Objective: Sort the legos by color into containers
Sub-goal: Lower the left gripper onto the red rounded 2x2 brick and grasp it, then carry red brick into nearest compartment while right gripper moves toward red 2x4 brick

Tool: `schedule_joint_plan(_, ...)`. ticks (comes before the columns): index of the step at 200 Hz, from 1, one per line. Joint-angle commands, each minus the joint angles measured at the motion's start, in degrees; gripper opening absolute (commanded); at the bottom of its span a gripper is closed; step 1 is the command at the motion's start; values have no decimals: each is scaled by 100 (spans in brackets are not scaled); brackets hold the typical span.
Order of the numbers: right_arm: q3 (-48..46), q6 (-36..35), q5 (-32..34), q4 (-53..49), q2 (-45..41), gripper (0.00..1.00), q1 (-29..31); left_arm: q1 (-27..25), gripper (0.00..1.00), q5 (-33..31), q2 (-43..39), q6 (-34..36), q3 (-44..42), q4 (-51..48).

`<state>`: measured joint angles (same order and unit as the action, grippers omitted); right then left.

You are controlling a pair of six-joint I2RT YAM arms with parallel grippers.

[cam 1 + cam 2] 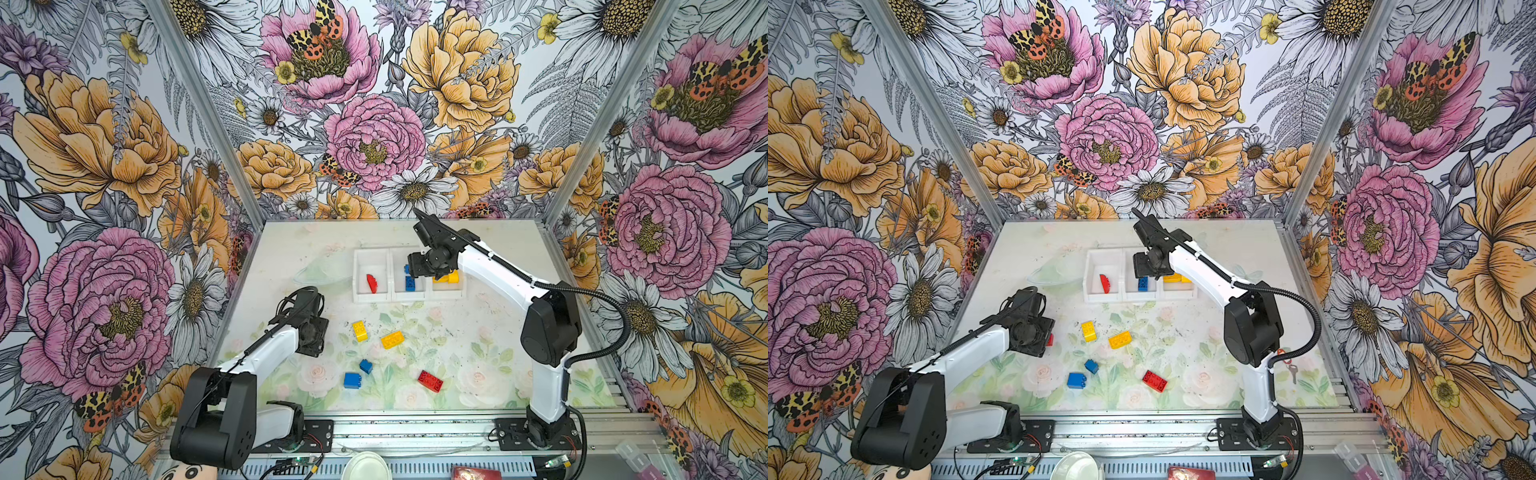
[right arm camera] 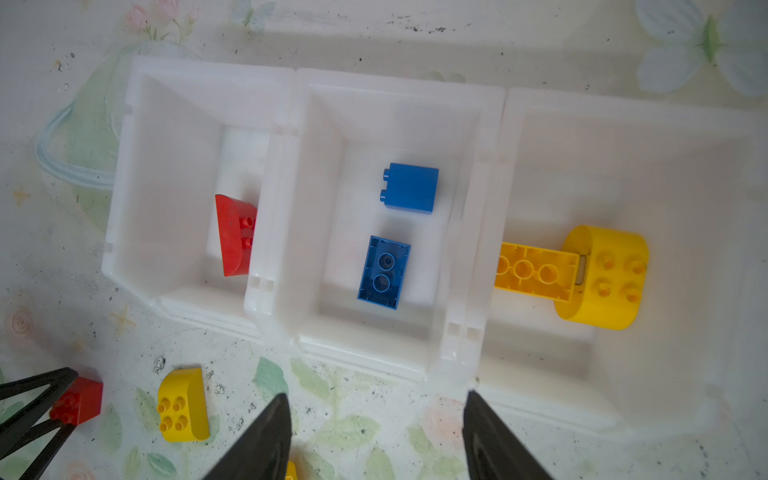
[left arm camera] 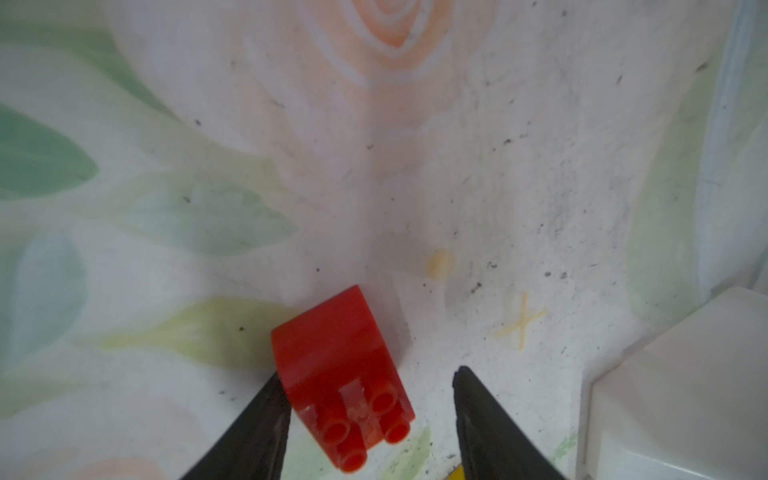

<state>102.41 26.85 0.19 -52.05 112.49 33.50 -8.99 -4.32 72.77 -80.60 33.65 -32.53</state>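
In both top views the white tray [image 1: 372, 296] of three bins sits in the upper middle of the table [image 1: 498, 374]. Its left bin holds a red curved brick [image 1: 372, 283], its middle bin holds blue bricks [image 1: 410, 283], and its right bin holds yellow bricks [image 1: 448, 277]. The right arm [image 1: 490, 270] reaches in from the right, with its wrist over the middle and right bins. Lower in the frame, loose on the table, lie two yellow legos [image 1: 392, 340], two blue legos [image 1: 352, 380] and a red oblong brick [image 1: 430, 380]. The left arm [image 1: 274, 345] ends at centre left. In a top view a small red brick [image 1: 1050, 340] peeks out beside its wrist.

In the left wrist view the left gripper [image 3: 368, 372] is spread around the small red brick, which lies on its side on the table. One finger [image 3: 266, 415] touches the brick and the other stands apart from it. A corner of the tray shows nearby.

In the right wrist view the right gripper [image 2: 377, 395] is spread with nothing between its fingers, just outside the tray wall by the middle bin. The red curved brick rests against the wall shared with the middle bin. One blue brick lies on its side and the other upside down. In the third bin, an upturned yellow oblong touches a rounded yellow piece with its studs up. Outside the tray, one loose yellow lego lies near the small red brick.
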Motion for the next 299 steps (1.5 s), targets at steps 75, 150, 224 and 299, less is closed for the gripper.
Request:
schedule_joint_plan(75, -71, -48, -20, 11, -341, 67, -80, 78, 56, 133, 491, 193, 529, -394)
schedule_joint_plan(150, -140, -40, -7, 15, -420, 67, -114, -54, 40, 138, 664, 229, 573, -394)
schedule_joint_plan(224, -382, 4, -5, 18, -621, 67, -142, -610, 31, -541, 162, 554, 1075, -742)
schedule_joint_plan(299, -1039, 223, -123, 102, -1136, 67, -177, -1589, 27, -1602, 472, 2393, 2873, -878)
